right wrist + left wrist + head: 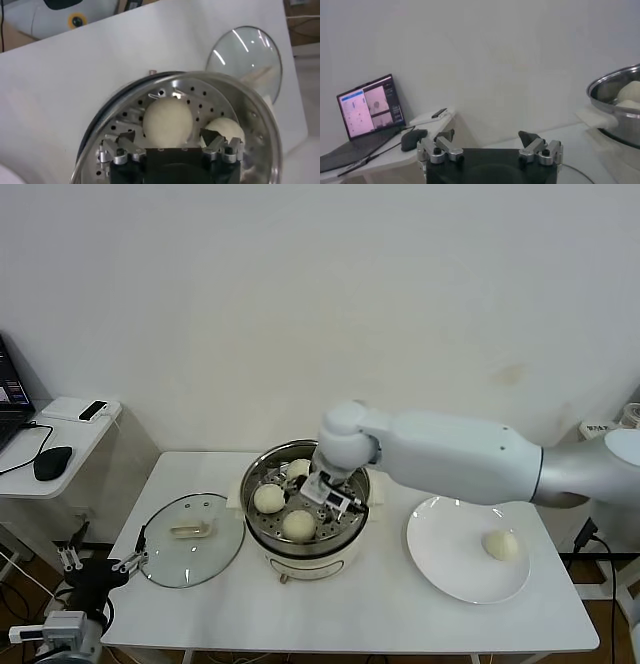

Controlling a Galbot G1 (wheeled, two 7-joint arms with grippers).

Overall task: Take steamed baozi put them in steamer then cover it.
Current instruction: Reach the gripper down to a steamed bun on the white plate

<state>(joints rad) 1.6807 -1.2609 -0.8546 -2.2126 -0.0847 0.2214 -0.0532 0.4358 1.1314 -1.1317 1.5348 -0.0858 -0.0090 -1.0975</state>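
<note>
Now the right gripper (170,142) hangs inside the steamer (256,484), fingers spread wide, empty, a baozi (168,121) just ahead between them. Soft, light dough — squeeze gently across its sides.

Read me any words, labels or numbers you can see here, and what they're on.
None can be read.
Laptop screen: shows windows, any text too blurred.
Steamer, cover, plate, right gripper: no readable markings.
</note>
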